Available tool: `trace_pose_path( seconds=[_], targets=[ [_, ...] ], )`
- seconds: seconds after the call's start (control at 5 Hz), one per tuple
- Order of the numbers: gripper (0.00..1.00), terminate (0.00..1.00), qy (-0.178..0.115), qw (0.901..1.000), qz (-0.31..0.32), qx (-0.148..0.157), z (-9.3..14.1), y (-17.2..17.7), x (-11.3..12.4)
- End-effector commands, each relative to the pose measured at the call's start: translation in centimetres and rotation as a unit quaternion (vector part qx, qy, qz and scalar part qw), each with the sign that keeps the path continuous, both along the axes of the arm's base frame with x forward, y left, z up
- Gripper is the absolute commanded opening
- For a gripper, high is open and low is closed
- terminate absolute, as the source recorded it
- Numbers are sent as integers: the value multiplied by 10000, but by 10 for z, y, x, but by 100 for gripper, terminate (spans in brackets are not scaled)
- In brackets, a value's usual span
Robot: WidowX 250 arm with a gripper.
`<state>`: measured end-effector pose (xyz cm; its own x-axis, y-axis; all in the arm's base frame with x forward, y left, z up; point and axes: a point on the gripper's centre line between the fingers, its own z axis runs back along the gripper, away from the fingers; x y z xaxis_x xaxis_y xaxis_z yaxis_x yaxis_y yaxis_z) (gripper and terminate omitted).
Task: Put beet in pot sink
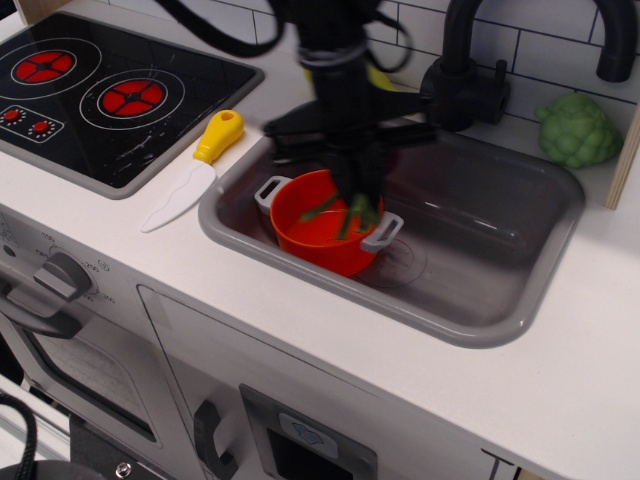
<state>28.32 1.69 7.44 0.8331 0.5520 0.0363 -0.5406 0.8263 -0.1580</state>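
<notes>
While no writing reads clearly, the pot sits at the sink's left end; above it the blurred gripper dangles the beet's green stalks, grip unclear. Rightward, the basin lies open.

One camera looks down from the near side, fairly close, across the counter toward the far tiled wall.
</notes>
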Motion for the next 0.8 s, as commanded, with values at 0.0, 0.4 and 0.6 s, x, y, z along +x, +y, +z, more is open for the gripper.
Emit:
trace_pose_path(
  seconds=[0.0, 0.4, 0.6],
  targets=[
    [0, 0, 405, 9992, -20, -35, 5, 20, 12],
    [100, 0, 705, 9975, -94, -19, 4, 18, 9],
    [100, 0, 508, 9984, 104, 227, 14, 17, 17]
  ],
)
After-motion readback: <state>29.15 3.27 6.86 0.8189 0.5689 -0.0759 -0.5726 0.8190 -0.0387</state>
